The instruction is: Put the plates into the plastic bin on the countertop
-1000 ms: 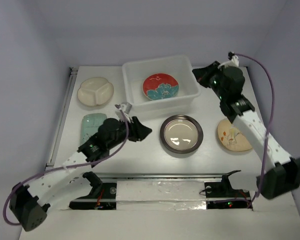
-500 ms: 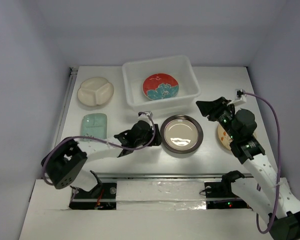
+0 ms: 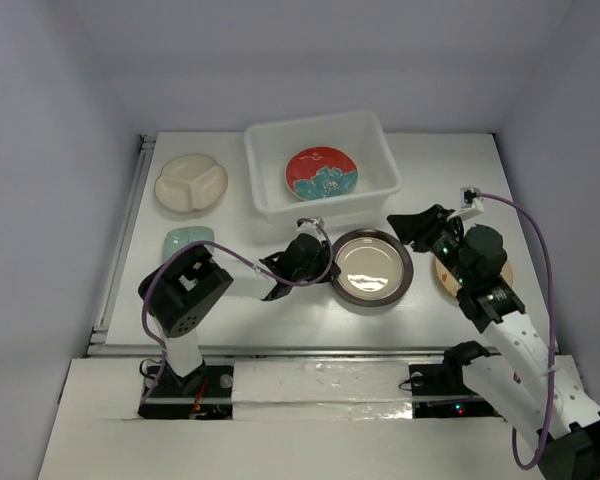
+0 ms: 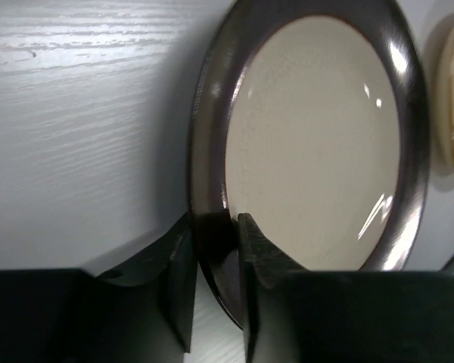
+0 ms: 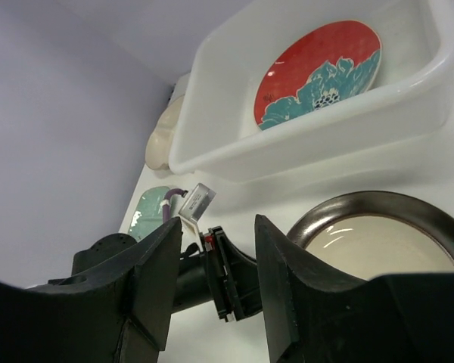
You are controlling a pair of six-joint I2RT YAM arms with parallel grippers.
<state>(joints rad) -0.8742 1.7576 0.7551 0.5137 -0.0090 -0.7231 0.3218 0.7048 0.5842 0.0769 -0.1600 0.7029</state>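
The dark-rimmed metallic plate (image 3: 372, 268) lies on the countertop (image 3: 280, 310) in front of the plastic bin (image 3: 315, 122). My left gripper (image 3: 318, 262) is shut on this plate's left rim. In the left wrist view its gripper (image 4: 216, 242) has one finger under the rim of the plate (image 4: 310, 136) and one on top. A red plate with a teal flower (image 3: 321, 172) lies inside the bin. My right gripper (image 3: 412, 226) hovers open and holds nothing, just right of the dark-rimmed plate. Its wrist view looks between the spread fingers (image 5: 163, 280) at the left arm.
A cream divided plate (image 3: 190, 184) sits at the far left. A pale teal plate (image 3: 183, 243) below it is partly hidden by the left arm. The cream floral plate (image 3: 442, 270) lies under the right arm. A metal rail (image 3: 130, 220) runs along the left edge.
My left gripper slid right to the dark-rimmed plate and closed on its rim, nudging the plate slightly right. The right arm came back from the bin, opened and now hovers beside that plate.
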